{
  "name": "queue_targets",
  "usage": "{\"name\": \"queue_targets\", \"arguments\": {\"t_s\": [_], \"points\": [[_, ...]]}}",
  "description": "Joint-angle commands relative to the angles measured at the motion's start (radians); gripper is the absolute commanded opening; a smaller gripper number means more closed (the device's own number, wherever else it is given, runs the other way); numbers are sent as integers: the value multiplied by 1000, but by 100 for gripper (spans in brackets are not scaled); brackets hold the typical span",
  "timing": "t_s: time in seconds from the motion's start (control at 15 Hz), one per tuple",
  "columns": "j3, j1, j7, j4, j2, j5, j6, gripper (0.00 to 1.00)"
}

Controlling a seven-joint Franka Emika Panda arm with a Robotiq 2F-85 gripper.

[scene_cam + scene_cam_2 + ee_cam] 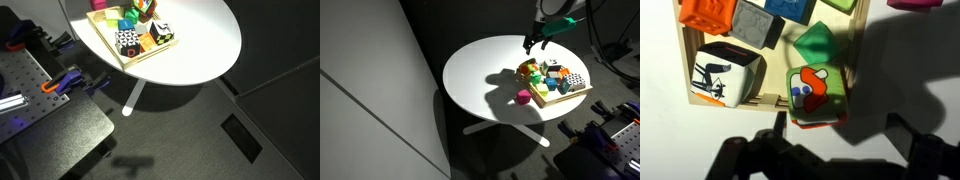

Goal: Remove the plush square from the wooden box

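Observation:
The wooden box [685, 60] is a shallow light-wood tray full of coloured blocks on the round white table [485, 70]; it shows in both exterior views [135, 60] [566, 100]. The plush square [818, 97] is a green soft cube with an orange and red figure. It lies at the box's edge, partly over the rim, and also shows in an exterior view [528, 70]. My gripper [835, 152] is open and empty, its dark fingers on either side just short of the cube. In an exterior view it hangs above that corner of the box [533, 42].
A black-and-white cube [725, 78], orange, grey and blue blocks and a green block [818, 42] crowd the box. A small pink object [523, 97] lies on the table outside the box. Dark carpet and equipment lie around the table.

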Motion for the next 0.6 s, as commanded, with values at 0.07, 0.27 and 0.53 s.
{"name": "queue_targets", "arguments": {"t_s": [0.07, 0.27, 0.53], "points": [[-31, 40, 26, 101, 106, 3, 27, 100], [-44, 62, 31, 149, 158, 1, 24, 100], [-74, 99, 63, 209, 219, -14, 16, 100]]}}
